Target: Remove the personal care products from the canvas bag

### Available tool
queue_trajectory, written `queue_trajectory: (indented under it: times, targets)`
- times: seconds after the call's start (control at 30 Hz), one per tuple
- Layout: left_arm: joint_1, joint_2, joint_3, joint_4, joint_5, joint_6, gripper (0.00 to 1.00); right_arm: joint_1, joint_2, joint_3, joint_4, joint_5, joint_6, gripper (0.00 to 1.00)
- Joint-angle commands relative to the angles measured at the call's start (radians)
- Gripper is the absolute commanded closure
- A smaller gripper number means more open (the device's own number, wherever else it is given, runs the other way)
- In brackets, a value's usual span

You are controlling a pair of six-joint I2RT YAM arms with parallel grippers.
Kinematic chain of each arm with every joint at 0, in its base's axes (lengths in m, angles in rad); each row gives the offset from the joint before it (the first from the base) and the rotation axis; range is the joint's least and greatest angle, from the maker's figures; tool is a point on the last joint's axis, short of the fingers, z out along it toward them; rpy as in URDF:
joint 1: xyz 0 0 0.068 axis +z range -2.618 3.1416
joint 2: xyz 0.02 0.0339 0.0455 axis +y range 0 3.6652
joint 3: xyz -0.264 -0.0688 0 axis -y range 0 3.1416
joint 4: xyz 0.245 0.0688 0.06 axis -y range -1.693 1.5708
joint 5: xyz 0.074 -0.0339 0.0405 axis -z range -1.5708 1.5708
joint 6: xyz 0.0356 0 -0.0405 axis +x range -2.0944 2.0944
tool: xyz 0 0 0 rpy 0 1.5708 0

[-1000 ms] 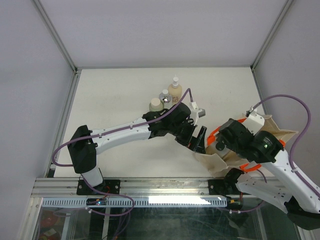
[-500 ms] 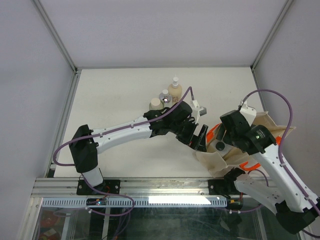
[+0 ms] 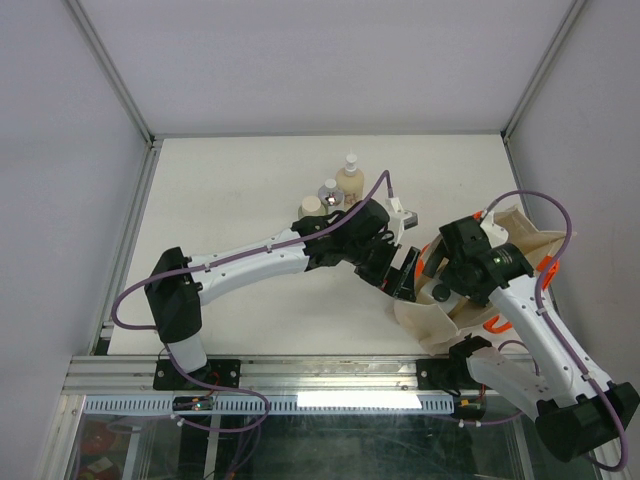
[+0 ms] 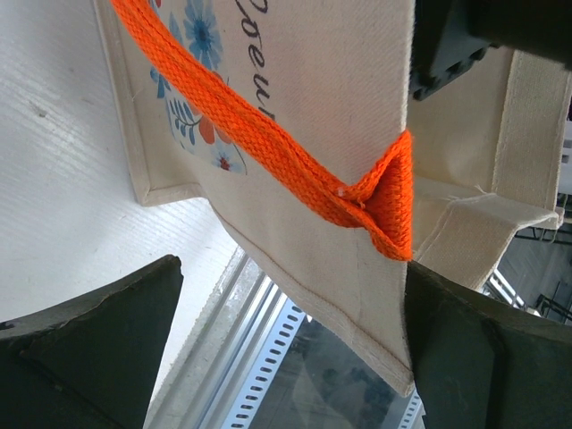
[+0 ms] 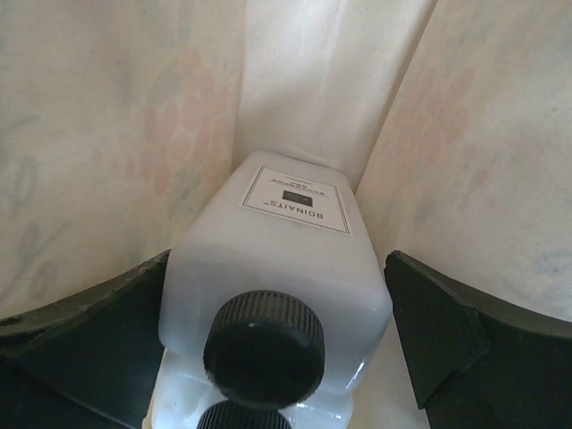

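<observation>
Left fingers (image 4: 89, 349) were spread, straddling the canvas bag (image 4: 340, 98) rim by its orange handle (image 4: 268, 150), not clamped. Right fingers (image 5: 80, 331) were inside the bag, apart, flanking a whitish square bottle (image 5: 286, 241) with a dark cap. A second dark cap (image 5: 234, 416) was just below. Three bottles (image 3: 328, 190) stood on the desk (image 3: 230, 180), left of the bag.
</observation>
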Motion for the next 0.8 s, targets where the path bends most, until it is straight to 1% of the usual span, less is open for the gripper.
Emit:
queue_trajectory:
  times: [0.0,0.13,0.2,0.27,0.3,0.37,0.4,0.43,0.47,0.5,0.77]
  targets:
    - [-0.015,0.022,0.05,-0.035,-0.004,0.052,0.01,-0.006,0.005,-0.032,0.043,-0.005,0.055,0.01]
    - [-0.015,0.023,0.054,-0.046,-0.006,0.058,0.01,-0.005,0.015,-0.04,0.055,0.021,0.058,0.04]
    - [-0.015,0.02,0.052,-0.046,-0.008,0.058,0.01,-0.006,0.02,-0.039,0.059,0.02,0.087,0.07]
    - [-0.016,0.019,0.052,-0.046,-0.01,0.058,0.01,-0.006,0.021,-0.036,0.058,0.022,0.097,0.18]
    - [-0.016,0.018,0.052,-0.047,-0.011,0.058,0.01,-0.005,0.014,-0.03,0.054,0.03,0.103,0.29]
    - [-0.015,0.016,0.053,-0.047,-0.015,0.058,0.01,-0.006,-0.008,-0.01,0.053,0.043,0.102,0.55]
    - [-0.015,0.014,0.052,-0.047,-0.018,0.058,0.01,-0.006,-0.017,0.008,0.047,0.05,0.097,0.72]
    - [-0.016,0.012,0.052,-0.047,-0.022,0.057,0.01,-0.005,-0.024,0.029,0.034,0.056,0.093,0.86]
    - [-0.016,0.01,0.052,-0.048,-0.025,0.056,0.01,-0.005,-0.027,0.052,0.019,0.063,0.09,0.96]
    - [-0.016,0.009,0.051,-0.048,-0.029,0.055,0.01,-0.006,-0.025,0.078,0.001,0.072,0.082,1.0]
    - [-0.014,-0.004,0.081,-0.049,-0.065,0.047,0.01,-0.006,-0.012,0.289,-0.082,0.073,-0.02,1.0]
